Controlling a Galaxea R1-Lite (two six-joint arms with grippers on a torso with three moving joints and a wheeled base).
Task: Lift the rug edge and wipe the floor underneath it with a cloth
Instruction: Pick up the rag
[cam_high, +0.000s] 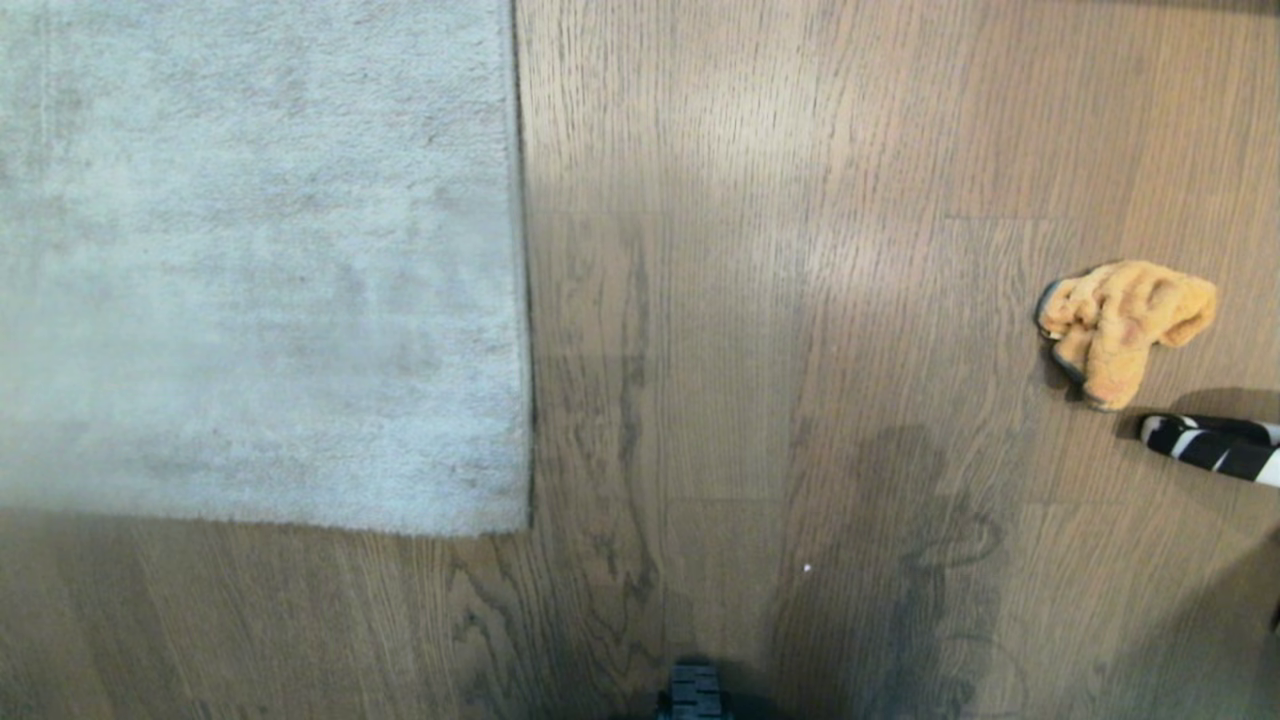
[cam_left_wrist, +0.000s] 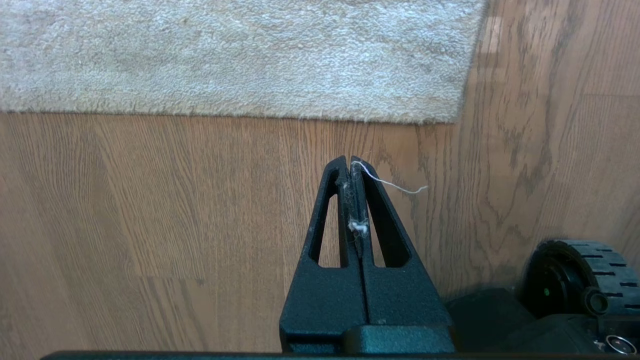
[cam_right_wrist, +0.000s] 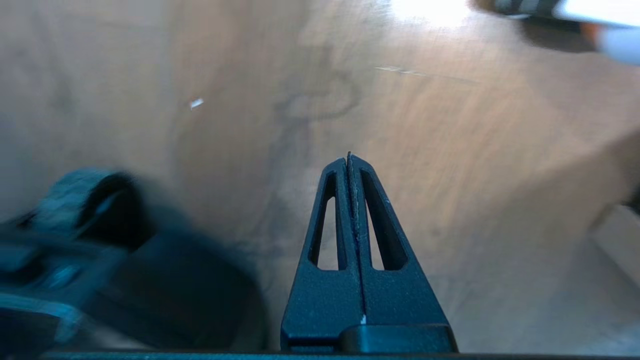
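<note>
Head view looks down on the floor (cam_high: 760, 300), brown wood-grain planks with dark streaks, where the rug (cam_high: 250, 250) lies flat. The rug is pale grey and short-piled, and the rug edge (cam_high: 522, 300) runs straight down to a square corner (cam_high: 525, 525), with bare planks on the two sides of that corner. The cloth (cam_high: 1125, 325), a fuzzy orange-yellow rag, sits crumpled on the planks well apart from the rug, on the far side of the floor from the rug edge. Just beside the cloth, away from the rug, lies a black-and-white striped object (cam_high: 1215, 447) that runs out of the picture; what it is cannot be told. Neither arm shows in the head view. In the left wrist view the left gripper (cam_left_wrist: 353, 162) hangs over bare planks near the rug's corner, its fingers pressed together and holding nothing, with a bit of white fluff and a thin thread (cam_left_wrist: 395, 185) caught on them. A black wheel (cam_left_wrist: 575, 280) of the base sits close to it. In the right wrist view the right gripper (cam_right_wrist: 348, 156) is also closed and empty, over bare planks away from the rug, with the picture blurred around it.
</note>
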